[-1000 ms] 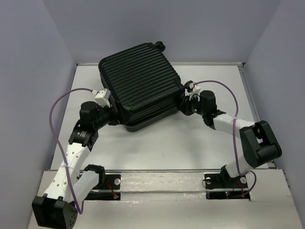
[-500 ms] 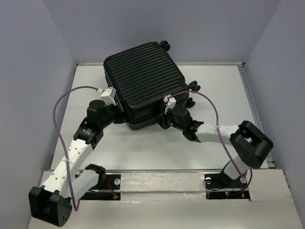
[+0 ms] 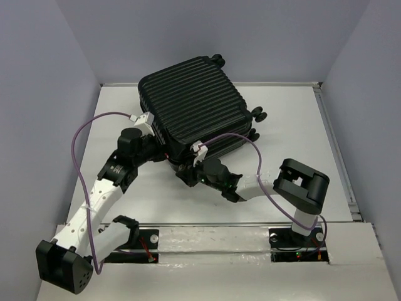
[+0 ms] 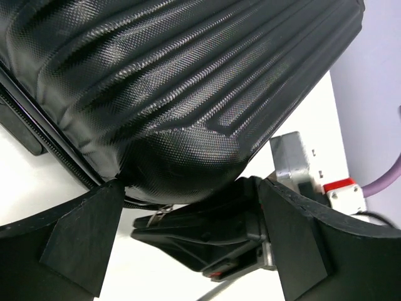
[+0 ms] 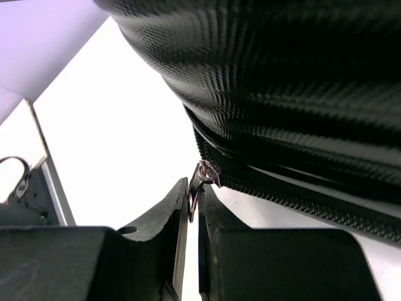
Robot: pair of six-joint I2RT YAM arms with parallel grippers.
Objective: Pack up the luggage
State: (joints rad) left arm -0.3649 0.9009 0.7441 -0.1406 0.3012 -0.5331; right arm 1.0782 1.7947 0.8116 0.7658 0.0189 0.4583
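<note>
The luggage (image 3: 194,106) is a black ribbed hard-shell suitcase lying flat on the white table, shells together. My right gripper (image 3: 187,176) is at its near left corner, shut on the metal zipper pull (image 5: 202,179), which hangs from the slider on the zipper track (image 5: 294,202). My left gripper (image 3: 158,150) stands wide open at the same corner. In the left wrist view its fingers (image 4: 81,235) straddle the rounded shell corner (image 4: 182,169), and the right arm's fingers (image 4: 200,235) show just below the shell.
Caster wheels (image 3: 258,115) stick out on the luggage's right side and at its far corner (image 3: 217,58). Purple cables (image 3: 81,135) loop off both wrists. Grey walls close in the table on the left, back and right. The arm bases sit on the near rail (image 3: 213,241).
My right gripper has swept from the luggage's right side along its near edge to the near left corner, with the zipper pull. The luggage has shifted and turned slightly to the right. The left gripper barely moved.
</note>
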